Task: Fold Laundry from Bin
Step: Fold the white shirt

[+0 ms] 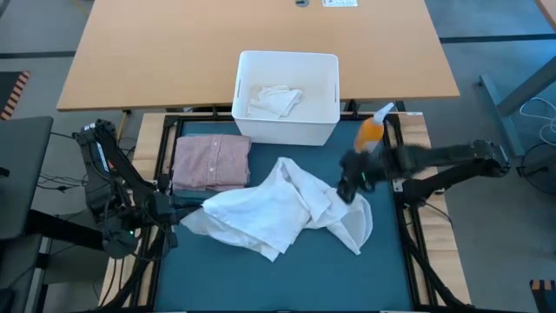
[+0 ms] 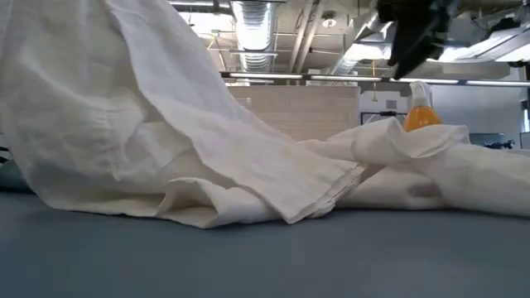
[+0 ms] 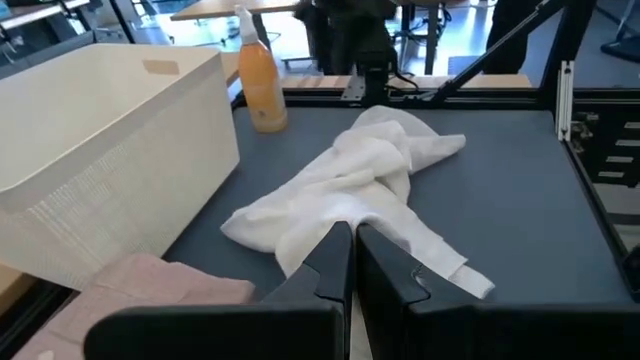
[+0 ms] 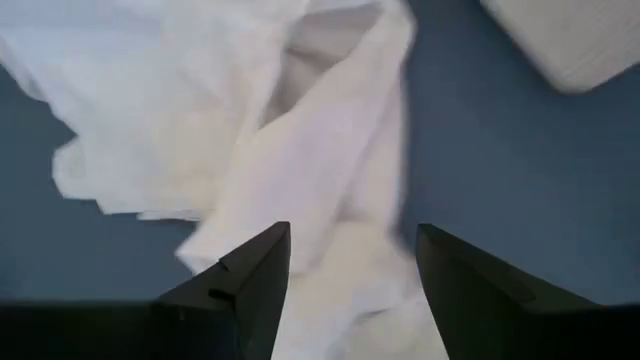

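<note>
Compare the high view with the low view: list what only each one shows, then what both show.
Only the high view: the white cloth inside the bin, the folded pink shirt, the left gripper shut at the mat's left edge.
Only the low view: ceiling ducts in the room behind.
Both: the white bin, the crumpled white garment on the teal mat, the orange spray bottle, the right gripper open above the garment.

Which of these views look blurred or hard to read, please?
High view: the right hand is smeared by motion above the white cloth. Right wrist view: the cloth is soft and streaked. Low view: cloth stretches across the view, blocking the table behind it. Left wrist view: sharp.
</note>
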Robot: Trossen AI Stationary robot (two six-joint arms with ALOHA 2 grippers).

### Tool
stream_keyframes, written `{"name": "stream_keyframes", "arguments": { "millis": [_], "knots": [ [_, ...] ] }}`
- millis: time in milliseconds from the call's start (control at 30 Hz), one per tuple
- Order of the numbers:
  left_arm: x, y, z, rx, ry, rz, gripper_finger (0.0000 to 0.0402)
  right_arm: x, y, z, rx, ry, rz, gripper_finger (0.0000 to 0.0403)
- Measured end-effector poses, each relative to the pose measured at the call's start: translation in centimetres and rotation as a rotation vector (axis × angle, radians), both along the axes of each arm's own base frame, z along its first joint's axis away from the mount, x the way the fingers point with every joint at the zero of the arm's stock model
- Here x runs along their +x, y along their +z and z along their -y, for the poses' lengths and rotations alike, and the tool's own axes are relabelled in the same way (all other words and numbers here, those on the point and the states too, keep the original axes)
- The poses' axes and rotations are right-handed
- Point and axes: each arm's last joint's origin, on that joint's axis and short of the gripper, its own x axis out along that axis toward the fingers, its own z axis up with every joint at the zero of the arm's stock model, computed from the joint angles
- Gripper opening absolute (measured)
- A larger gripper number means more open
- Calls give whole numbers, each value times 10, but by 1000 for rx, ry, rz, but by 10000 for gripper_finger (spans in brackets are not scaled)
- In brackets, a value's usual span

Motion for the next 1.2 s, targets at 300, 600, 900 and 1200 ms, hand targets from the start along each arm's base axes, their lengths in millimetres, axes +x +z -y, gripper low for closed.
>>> {"name": "stream_keyframes", "arguments": {
  "millis": [300,600,900,1200],
  "knots": [
    [0,0,0,14,-13,-12,0,1,-74,-38,193,-128,162,240],
    [0,-1,1,5,-29,-27,0,-3,-77,-57,-56,258,103,239],
    [1,-2,3,-14,-35,-36,0,10,-101,-60,-288,426,-56,239],
    [1,-2,3,-16,-35,-37,0,23,-117,-51,-398,354,-140,229]
  ]
}}
